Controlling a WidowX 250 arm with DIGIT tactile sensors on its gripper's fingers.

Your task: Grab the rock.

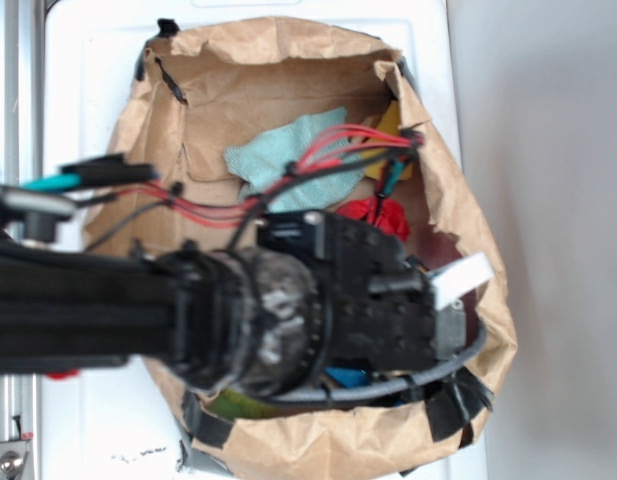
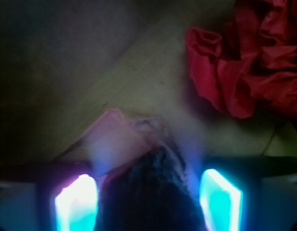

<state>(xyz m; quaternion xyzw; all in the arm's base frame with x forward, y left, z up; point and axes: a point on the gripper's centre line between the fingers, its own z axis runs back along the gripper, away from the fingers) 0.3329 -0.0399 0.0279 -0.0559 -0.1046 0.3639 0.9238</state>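
Black robot arm (image 1: 188, 310) reaching down into a brown paper bag (image 1: 458, 200), gripper (image 2: 148, 199) fingers (image 2: 75, 202) spread with the dark rough rock (image 2: 148, 192) between them, whether they touch it unclear, red crumpled ball (image 2: 249, 67) near on the bag floor, teal cloth (image 1: 278, 155) farther back

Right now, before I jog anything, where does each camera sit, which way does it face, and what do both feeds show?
Exterior: high above, facing down into the brown paper bag; the black arm crosses from the left and hides the fingertips.
Wrist: on the gripper, facing past its tips at the bag floor; two glowing fingers flank the rock, a dark rough lump. Contact is unclear.
Shared: the red crumpled ball, beyond the gripper.
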